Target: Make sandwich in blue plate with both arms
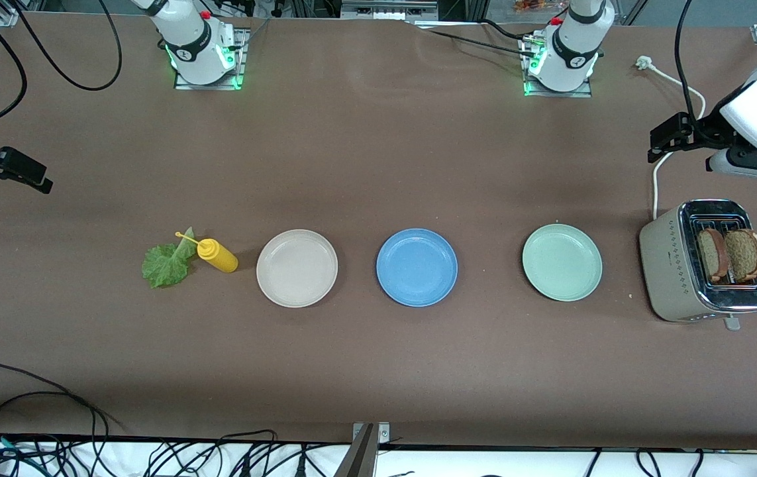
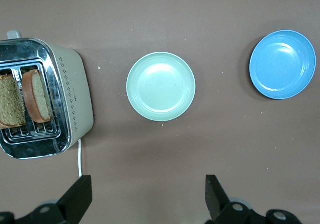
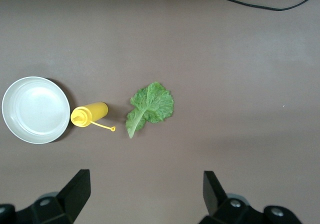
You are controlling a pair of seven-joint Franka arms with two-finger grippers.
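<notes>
step: nothing built yet, fetch bread first | how: left gripper (image 2: 147, 196), fingers spread and empty, over bare surface by toaster (image 1: 699, 265), should pinch one upright slice (image 1: 746, 255) by its crust, lift straight | right gripper (image 3: 145, 194) spread, empty, waits above lettuce (image 1: 166, 264) | blue plate (image 1: 416, 267): bare, middle of three plates, well apart from toaster

Even overhead light, soft shadows beside plates, sharp focus, glare on toaster (image 1: 706, 265)

Empty blue plate (image 1: 416, 267) between two paler plates (image 1: 297, 267)
</notes>
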